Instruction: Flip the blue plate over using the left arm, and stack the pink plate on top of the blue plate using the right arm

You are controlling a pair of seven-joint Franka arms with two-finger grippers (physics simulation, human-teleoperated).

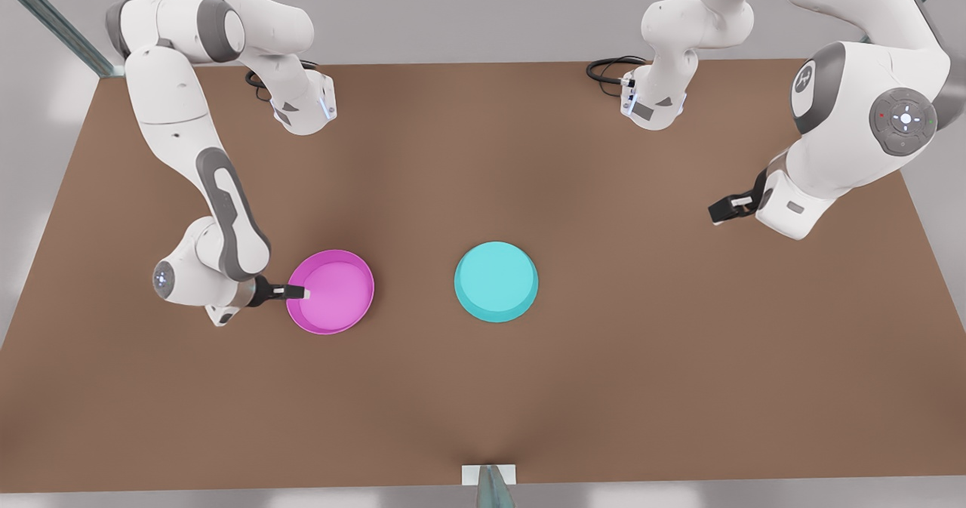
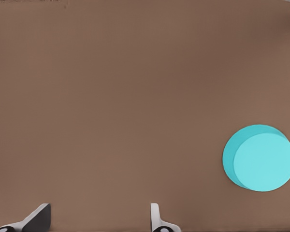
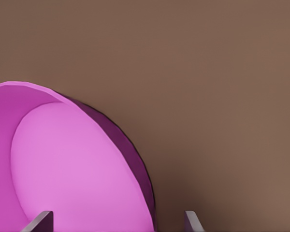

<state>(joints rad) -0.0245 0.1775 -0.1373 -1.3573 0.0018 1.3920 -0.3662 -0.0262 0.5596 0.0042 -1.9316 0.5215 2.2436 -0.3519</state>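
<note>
At front view's left, right tool [image 1: 296, 292] open, straddling pink plate [image 1: 332, 290] rim; blue plate [image 1: 496, 281] lies rightward, base-up; left tool [image 1: 723, 210] open, empty, waiting.

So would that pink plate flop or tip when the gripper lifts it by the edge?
The pink plate looks moulded and rigid, so it likely stays stiff. Held by one rim spot by the right gripper, it may tilt. Its smooth rim could be slippery.

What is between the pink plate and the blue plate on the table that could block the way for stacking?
Nothing visible. In the front view only bare brown table lies between the pink plate and the blue plate. The right gripper is at the pink plate's rim; the left gripper waits far off, open.
</note>
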